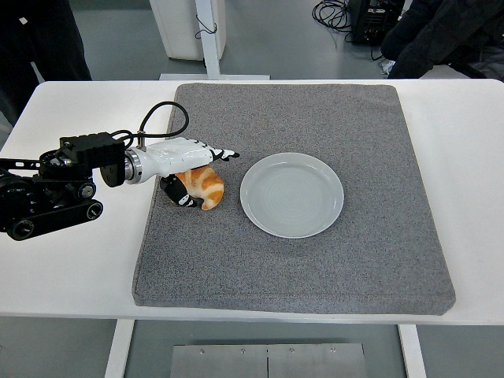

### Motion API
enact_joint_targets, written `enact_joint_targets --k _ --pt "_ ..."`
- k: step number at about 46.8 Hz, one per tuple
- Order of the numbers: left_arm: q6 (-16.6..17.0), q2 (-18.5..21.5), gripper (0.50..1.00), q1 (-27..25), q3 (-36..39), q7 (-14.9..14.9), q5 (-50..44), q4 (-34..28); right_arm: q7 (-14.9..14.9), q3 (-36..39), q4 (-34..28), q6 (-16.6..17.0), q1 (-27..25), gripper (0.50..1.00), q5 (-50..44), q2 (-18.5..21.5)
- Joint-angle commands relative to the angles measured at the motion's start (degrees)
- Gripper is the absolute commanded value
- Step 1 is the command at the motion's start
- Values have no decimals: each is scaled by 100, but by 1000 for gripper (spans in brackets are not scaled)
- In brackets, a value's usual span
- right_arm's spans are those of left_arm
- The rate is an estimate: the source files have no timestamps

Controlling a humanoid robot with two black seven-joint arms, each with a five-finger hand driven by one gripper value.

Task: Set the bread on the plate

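Bright, even light falls from overhead, with no strong direction. The white table top [71,260] reads almost flat white, close to overexposed at nine and three o'clock. The grey textured foam mat [315,260] shows crisp grain and throws a thin dark shadow along its six o'clock edge. The round pale glazed plate [291,194] carries soft sheen without hard glare. Focus is sharp throughout; the floor at twelve o'clock is dimmer.
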Motion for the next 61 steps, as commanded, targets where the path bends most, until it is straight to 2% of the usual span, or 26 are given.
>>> enact_joint_targets --k 1,4,10,15,17,18,43,49,61 --pt "79 -15 852 27 -8 0 3 69 0 -8 0 1 -9 1000 0 0" --pt "149 -24 840 53 -8 0 3 87 0 1 8 1 -18 1000 0 0" --pt "185 -85 765 97 -8 0 -6 148 0 1 0 1 -18 1000 0 0" --pt "185 -103 621 97 -43 0 -6 149 0 1 0 1 -18 1000 0 0" --pt "185 -103 515 97 -43 9 -23 157 0 1 0 1 -18 1000 0 0" --pt "185 -103 500 97 -43 26 -32 157 0 1 0 1 -18 1000 0 0" --pt "167 -77 500 -43 -78 -44 -68 228 0 1 8 1 -18 1000 0 0" --pt "123 -68 500 -280 -140 -44 -94 210 0 -8 8 1 -18 1000 0 0" --pt "-17 -24 500 -1097 -166 -44 -243 201 0 1 8 1 -18 1000 0 0"
